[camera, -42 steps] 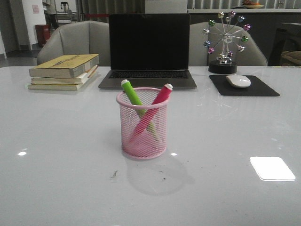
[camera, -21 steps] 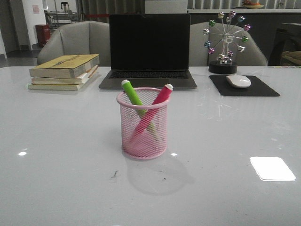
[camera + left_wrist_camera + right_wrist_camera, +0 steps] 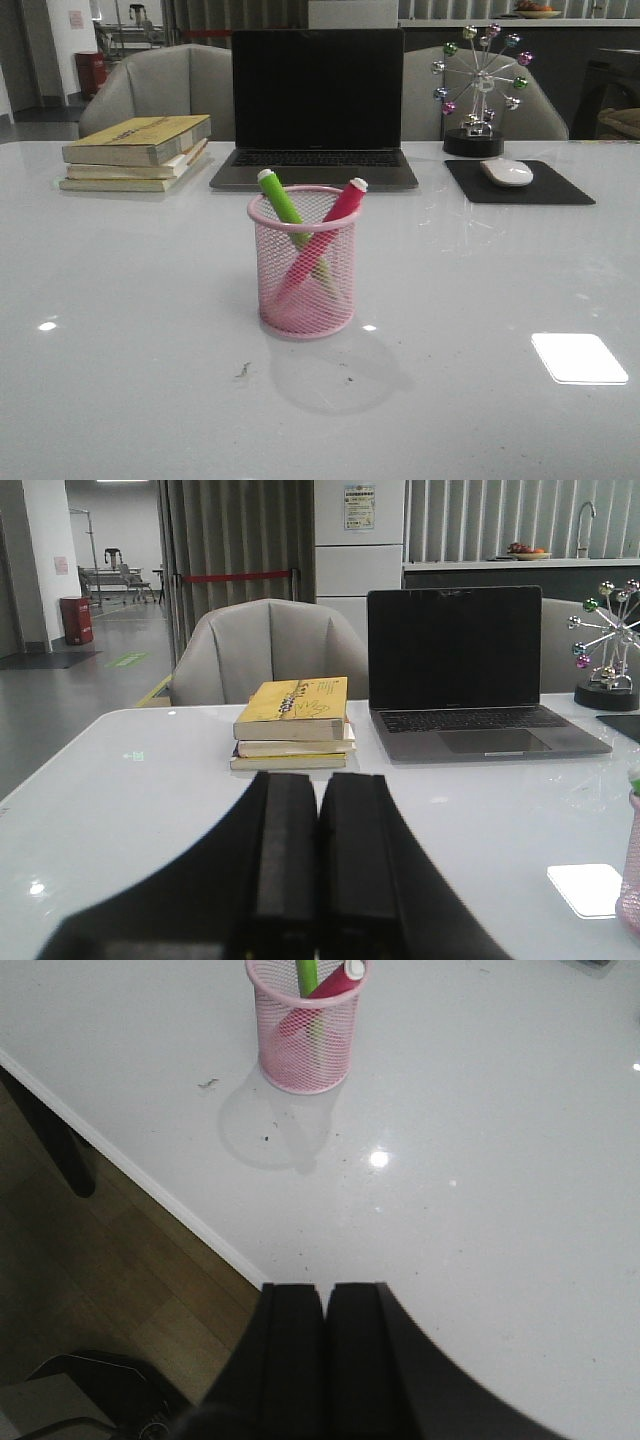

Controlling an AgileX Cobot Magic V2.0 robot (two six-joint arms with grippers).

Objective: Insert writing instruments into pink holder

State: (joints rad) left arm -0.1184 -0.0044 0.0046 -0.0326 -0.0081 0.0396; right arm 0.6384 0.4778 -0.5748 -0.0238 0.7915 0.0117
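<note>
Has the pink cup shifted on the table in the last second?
No. The pink cup sits at the same spot in front of the laptop, with both markers crossed the same way.

Matte black two-finger tools, seen only from the wrist cameras

The left tool (image 3: pixel 318 860) and right tool (image 3: pixel 326 1360) each show two flat, rectangular black fingers, with a thin seam between them, widening at 6 o'clock into a dark, unmarked body; no cables, screws or labels can be made out

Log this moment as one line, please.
green pen and pink pen in holder, crossed | left tool shut, empty | right tool shut, empty
</note>
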